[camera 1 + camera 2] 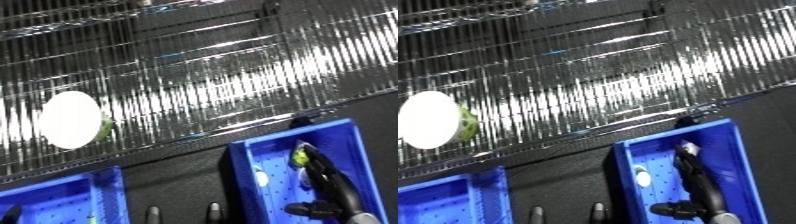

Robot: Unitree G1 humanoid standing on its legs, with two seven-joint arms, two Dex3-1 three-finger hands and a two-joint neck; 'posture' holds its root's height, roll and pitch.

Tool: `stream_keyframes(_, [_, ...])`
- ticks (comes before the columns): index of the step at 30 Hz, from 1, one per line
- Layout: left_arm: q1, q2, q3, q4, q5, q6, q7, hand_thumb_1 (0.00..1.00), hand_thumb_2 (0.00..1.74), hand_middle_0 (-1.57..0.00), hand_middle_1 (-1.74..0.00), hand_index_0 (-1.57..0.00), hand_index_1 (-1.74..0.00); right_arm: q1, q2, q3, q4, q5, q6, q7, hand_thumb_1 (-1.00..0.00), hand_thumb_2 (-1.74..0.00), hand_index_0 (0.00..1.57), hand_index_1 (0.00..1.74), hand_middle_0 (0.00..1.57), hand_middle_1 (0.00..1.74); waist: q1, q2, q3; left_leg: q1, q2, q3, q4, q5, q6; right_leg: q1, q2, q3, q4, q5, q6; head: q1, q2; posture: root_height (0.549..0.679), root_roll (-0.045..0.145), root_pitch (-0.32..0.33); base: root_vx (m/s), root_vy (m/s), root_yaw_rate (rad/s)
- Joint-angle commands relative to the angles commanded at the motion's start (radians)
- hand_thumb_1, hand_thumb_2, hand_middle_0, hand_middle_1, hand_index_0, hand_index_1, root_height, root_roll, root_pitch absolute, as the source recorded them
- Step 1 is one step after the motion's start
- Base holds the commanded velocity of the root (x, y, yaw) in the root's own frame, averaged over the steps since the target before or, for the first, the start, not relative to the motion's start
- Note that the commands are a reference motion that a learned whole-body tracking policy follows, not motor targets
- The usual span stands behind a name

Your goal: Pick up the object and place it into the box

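The right hand point(330, 186) reaches up into the blue bin point(266, 155) at the lower right, its black fingers extended over the perforated floor. At the fingertips sits a small yellow-green object point(301, 158), apparently held inside the bin, but whether the fingers pinch it or merely touch it cannot be told. A small white patch point(642, 177) shows on the bin floor just left of the hand; it may be a glare spot. A second blue bin point(62, 192) occupies the lower left corner, well apart from the first, with dark table point(178, 170) between them. Two dark upright tips at the bottom edge, between the bins, cannot be identified. Beyond both bins a broad band of closely ribbed, shiny metallic surface point(204, 75) runs diagonally across the view, streaked with bright reflections. On it, at the left, lies a white oval item point(69, 120) with a green edge on its right side. Dark table continues at the far right, past the bin's outer wall.
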Motion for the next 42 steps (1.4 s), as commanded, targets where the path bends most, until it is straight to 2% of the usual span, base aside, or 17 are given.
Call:
stream_keyframes(4, [-0.01,0.016,-0.005,-0.007,0.014,0.002,-0.013,0.0,0.0,0.0,0.0,0.0,0.0,0.004,0.015,0.014,0.013,0.009,0.015,-0.017,0.0,0.0,0.0,0.0,0.0,0.0,0.019,-0.005,0.002,-0.011,0.0,-0.012,0.007,0.004,0.0004,0.0,-0.0066,-0.013,-0.001,0.003,0.0027,-0.064,-0.001,0.653,0.058,0.07,-0.004,-0.075,0.298])
stream_keyframes(12, [-0.015,0.042,-0.005,-0.013,0.022,-0.004,-0.037,0.0,0.0,0.0,0.0,0.0,0.0,0.009,0.037,0.054,0.051,0.023,0.032,-0.016,0.0,0.0,0.0,0.0,0.0,0.0,0.055,-0.025,0.004,-0.033,-0.002,-0.032,0.037,-0.005,0.0064,0.005,-0.0126,-0.031,-0.005,0.005,0.0031,-0.204,0.003,0.654,0.052,0.071,0.01,-0.049,0.16])
stream_keyframes(16, [-0.009,0.048,-0.003,-0.018,0.023,-0.015,-0.038,0.0,0.0,0.0,0.0,0.0,0.0,0.013,0.053,0.071,0.064,0.027,0.031,-0.01,0.0,0.0,0.0,0.0,0.0,0.0,0.07,-0.04,0.004,-0.045,0.0,-0.036,0.054,-0.012,0.0084,0.005,-0.0133,-0.039,0.003,0.001,0.0013,-0.252,-0.003,0.653,0.048,0.07,0.02,-0.027,0.066])
stream_keyframes(20, [-0.007,0.057,0.004,-0.032,0.01,-0.034,-0.041,0.0,0.0,0.0,0.0,0.0,0.0,0.013,0.067,0.085,0.084,0.032,0.032,-0.003,0.0,0.0,0.0,0.0,0.0,0.0,0.086,-0.056,0.004,-0.052,0.002,-0.042,0.063,-0.018,0.0101,0.005,-0.0154,-0.048,0.015,-0.007,-0.0013,-0.281,-0.009,0.652,0.044,0.07,0.025,-0.008,0.06])
stream_keyframes(25, [0.001,0.067,0.009,-0.095,0.001,-0.084,-0.046,0.0,0.0,0.0,0.0,0.0,0.0,0.027,0.077,0.093,0.103,0.044,0.024,0.002,0.0,0.0,0.0,0.0,0.0,0.0,0.106,-0.071,0.004,-0.06,0.003,-0.051,0.063,-0.022,0.0097,0.003,-0.0202,-0.06,0.027,-0.015,-0.0015,-0.274,-0.021,0.651,0.039,0.072,0.02,-0.005,0.091])
stream_keyframes(30, [0.033,0.082,-0.005,-0.23,0.028,-0.16,-0.047,0.0,0.0,0.0,0.0,0.0,0.0,0.054,0.076,0.083,0.113,0.062,0.009,0.008,0.0,0.0,0.0,0.0,0.0,0.0,0.131,-0.077,0.004,-0.062,0.002,-0.064,0.046,-0.018,0.0082,0.004,-0.0288,-0.077,0.023,-0.013,0.0017,-0.227,-0.025,0.652,0.036,0.078,0.015,-0.017,0.138])
stream_keyframes(35, [0.062,0.139,-0.029,-0.445,0.037,-0.218,-0.058,0.0,0.0,0.0,0.0,0.0,0.0,0.083,0.06,0.068,0.125,0.094,-0.002,0.017,0.0,0.0,0.0,0.0,0.0,0.0,0.155,-0.072,0.004,-0.069,-0.006,-0.077,0.04,-0.021,0.008,0.005,-0.04,-0.094,0.019,-0.01,0.0035,-0.165,-0.036,0.653,0.036,0.085,0.007,-0.013,0.155])
stream_keyframes(42, [0.062,0.202,-0.029,-0.685,0.029,-0.237,-0.073,0.0,0.0,0.0,0.0,0.0,0.0,0.108,0.045,0.047,0.15,0.135,-0.005,0.037,0.0,0.0,0.0,0.0,0.0,0.0,0.18,-0.064,0.004,-0.076,-0.019,-0.09,0.041,-0.028,0.0079,0.008,-0.0543,-0.112,0.016,-0.005,0.0069,-0.096,-0.043,0.654,0.037,0.088,0.013,-0.016,0.123])
